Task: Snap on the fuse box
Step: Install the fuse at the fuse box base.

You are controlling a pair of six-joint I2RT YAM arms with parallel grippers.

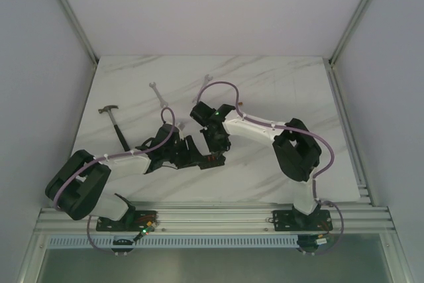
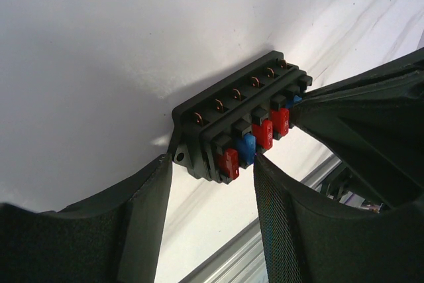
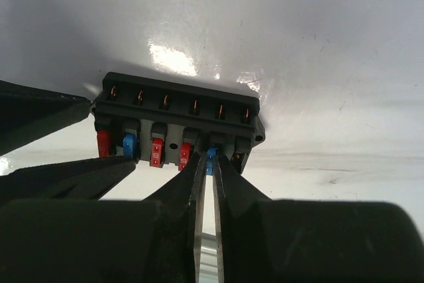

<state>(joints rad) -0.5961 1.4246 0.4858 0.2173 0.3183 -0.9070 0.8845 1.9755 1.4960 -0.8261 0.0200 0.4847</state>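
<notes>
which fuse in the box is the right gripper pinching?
The blue fuse fifth from the left in the right wrist view. The right gripper is closed on it; the other fuses in the fuse box stand free.

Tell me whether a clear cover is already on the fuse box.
No. In the right wrist view the fuse box is uncovered, its red and blue fuses exposed.

A white marble-veined table carries the things. A hammer lies beyond and left of the left end effector. Two wrenches lie beyond both end effectors. The fuse box rests on the table between them.
</notes>
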